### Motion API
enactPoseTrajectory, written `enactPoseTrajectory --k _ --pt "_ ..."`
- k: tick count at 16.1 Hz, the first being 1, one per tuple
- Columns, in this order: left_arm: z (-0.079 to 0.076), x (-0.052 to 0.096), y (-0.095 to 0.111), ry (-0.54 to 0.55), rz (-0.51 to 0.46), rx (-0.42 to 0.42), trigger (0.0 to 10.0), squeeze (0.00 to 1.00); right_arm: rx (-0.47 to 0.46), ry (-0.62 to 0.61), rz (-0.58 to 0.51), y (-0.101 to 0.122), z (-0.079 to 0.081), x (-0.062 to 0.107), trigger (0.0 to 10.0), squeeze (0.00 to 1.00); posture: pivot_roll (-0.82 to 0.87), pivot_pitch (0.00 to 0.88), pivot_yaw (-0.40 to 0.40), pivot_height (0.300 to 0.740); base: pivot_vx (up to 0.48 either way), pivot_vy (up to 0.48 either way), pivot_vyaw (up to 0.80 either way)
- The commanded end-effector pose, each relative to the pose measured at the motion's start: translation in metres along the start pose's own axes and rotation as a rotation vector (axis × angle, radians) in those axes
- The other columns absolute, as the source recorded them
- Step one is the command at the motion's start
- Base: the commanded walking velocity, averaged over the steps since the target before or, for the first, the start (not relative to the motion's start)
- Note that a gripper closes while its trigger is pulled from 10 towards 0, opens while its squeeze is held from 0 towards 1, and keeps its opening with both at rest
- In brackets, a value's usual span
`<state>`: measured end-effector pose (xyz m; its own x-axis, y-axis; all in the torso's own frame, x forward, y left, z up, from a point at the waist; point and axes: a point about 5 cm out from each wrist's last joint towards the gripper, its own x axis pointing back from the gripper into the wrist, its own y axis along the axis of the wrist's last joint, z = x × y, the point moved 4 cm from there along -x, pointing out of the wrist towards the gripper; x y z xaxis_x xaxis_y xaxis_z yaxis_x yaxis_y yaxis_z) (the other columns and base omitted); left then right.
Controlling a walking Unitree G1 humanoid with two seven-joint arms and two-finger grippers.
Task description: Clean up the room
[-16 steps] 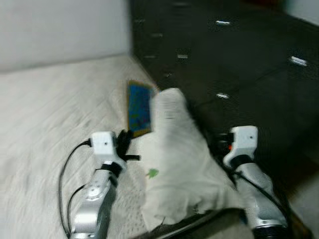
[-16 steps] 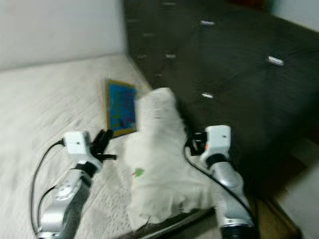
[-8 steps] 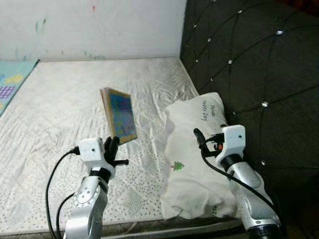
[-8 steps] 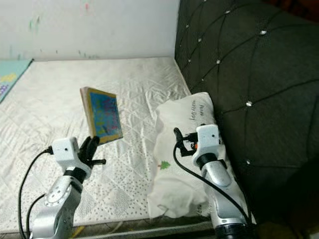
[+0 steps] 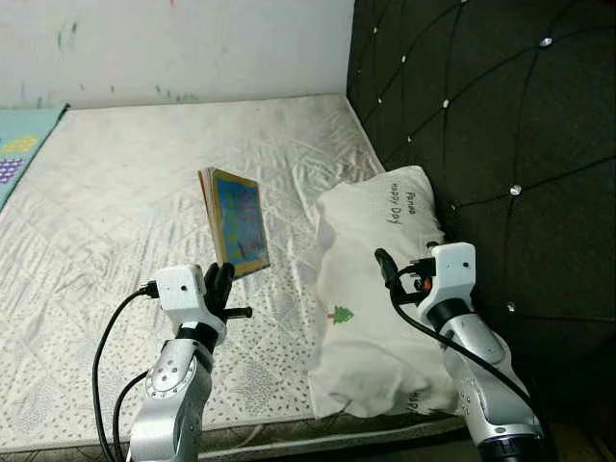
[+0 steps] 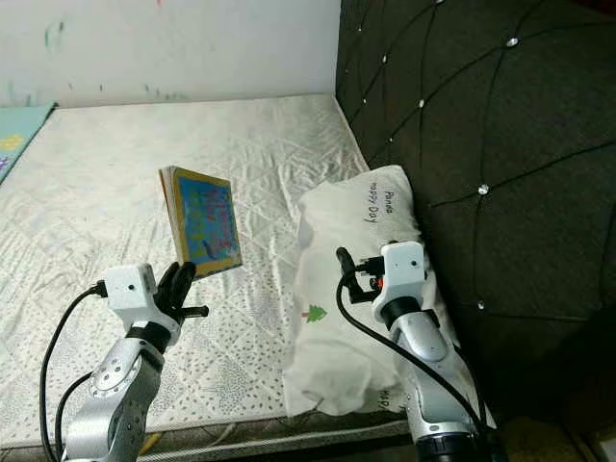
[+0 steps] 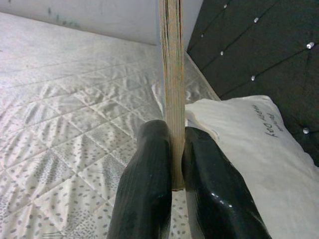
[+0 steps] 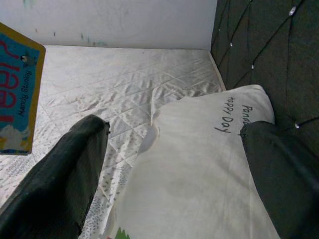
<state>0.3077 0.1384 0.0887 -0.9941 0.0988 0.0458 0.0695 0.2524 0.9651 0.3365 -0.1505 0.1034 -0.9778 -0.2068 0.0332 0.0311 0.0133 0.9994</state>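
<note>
A thin picture book [image 5: 236, 221] with a blue cover and yellow border stands upright above the mattress [image 5: 115, 212]. My left gripper [image 7: 175, 164] is shut on its lower edge, a black finger on each side. A white pillow [image 5: 371, 289] with a small green tree print and dark lettering lies against the headboard, just right of the book. My right gripper [image 8: 174, 127] hovers over the pillow, open wide, with nothing between its fingers [image 8: 65, 169].
A dark tufted headboard [image 5: 481, 125] rises along the right side. A white wall [image 5: 173, 43] closes the far end of the mattress. A teal play mat [image 5: 19, 154] lies at the far left. The mattress's front edge is just below my arms.
The view was blurred and swinging a second ago and has settled, so the camera moved. The book stays in my left gripper, and the right gripper stays open over the pillow.
</note>
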Motion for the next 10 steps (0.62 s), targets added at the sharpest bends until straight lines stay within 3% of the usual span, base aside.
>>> enactPoseTrajectory --k 1,6,8,10 --pt "-0.004 -0.002 0.015 -0.011 -0.059 -0.013 10.0 0.00 -0.016 0.006 -0.005 0.002 0.001 0.001 10.0 0.00 -0.15 0.025 0.002 0.740 0.000 0.000 0.00" --pt "0.000 0.000 0.015 0.014 -0.050 0.012 10.0 0.00 -0.009 0.041 0.004 0.000 0.009 0.003 10.0 0.00 -0.14 0.042 -0.002 0.740 0.000 0.000 0.00" --pt "0.000 -0.001 0.015 0.013 -0.049 0.013 10.0 0.00 -0.007 0.053 0.004 0.001 0.011 0.003 10.0 0.00 -0.14 0.042 -0.003 0.740 0.000 0.000 0.78" --pt "-0.001 -0.001 0.015 0.010 -0.049 0.015 10.0 0.00 -0.016 0.052 -0.001 0.002 0.010 0.002 10.0 0.00 -0.14 0.042 -0.004 0.740 0.000 0.381 0.61"
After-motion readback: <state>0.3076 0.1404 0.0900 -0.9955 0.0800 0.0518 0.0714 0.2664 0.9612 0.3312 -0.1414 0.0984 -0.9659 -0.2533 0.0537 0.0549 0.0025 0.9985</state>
